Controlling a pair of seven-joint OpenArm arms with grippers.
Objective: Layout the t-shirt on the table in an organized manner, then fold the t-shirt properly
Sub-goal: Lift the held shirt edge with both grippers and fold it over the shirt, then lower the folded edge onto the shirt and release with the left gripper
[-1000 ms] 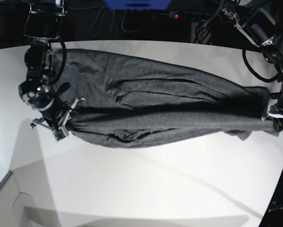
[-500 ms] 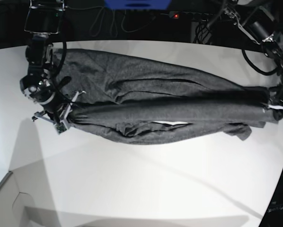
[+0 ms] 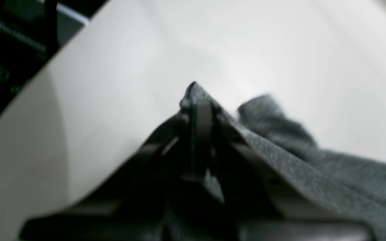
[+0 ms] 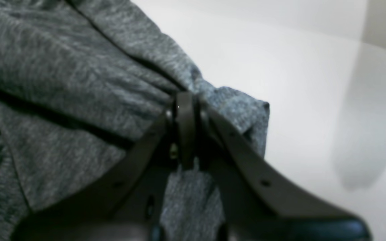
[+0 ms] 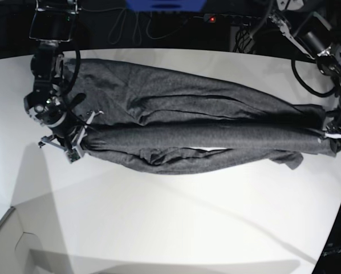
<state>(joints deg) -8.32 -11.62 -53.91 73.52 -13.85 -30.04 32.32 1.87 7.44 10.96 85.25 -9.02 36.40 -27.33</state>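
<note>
Scene: overhead base view plus 2 wrist views; white worktop (image 5: 176,228) w/ curved far edge, dark surroundings beyond.
Shirt: dark heather-grey shirt (image 5: 187,114) stretched in a long band across the far half of the worktop, from 1 arm to the other. Upper part lies spread w/ soft creases; lower part is pulled taut into a rolled ridge between the 2 end effectors. A loose fold sags just below the ridge, near mid-span.
Right end effector: (image 5: 79,138) at the base view's left end of the ridge; jaws closed, pinching a bunched corner of cloth. Wrist view: black fingers (image 4: 184,127) meet on grey knit, a small flap poking out beside them.
Left end effector: (image 5: 334,136) at the base view's right end, near the worktop edge; jaws closed on the cloth. Wrist view, blurred: fingers (image 3: 201,134) clamp a peak of fabric, w/ the rest trailing off to that view's right over the worktop.
Cables: dark loops behind the far edge (image 5: 130,25).
</note>
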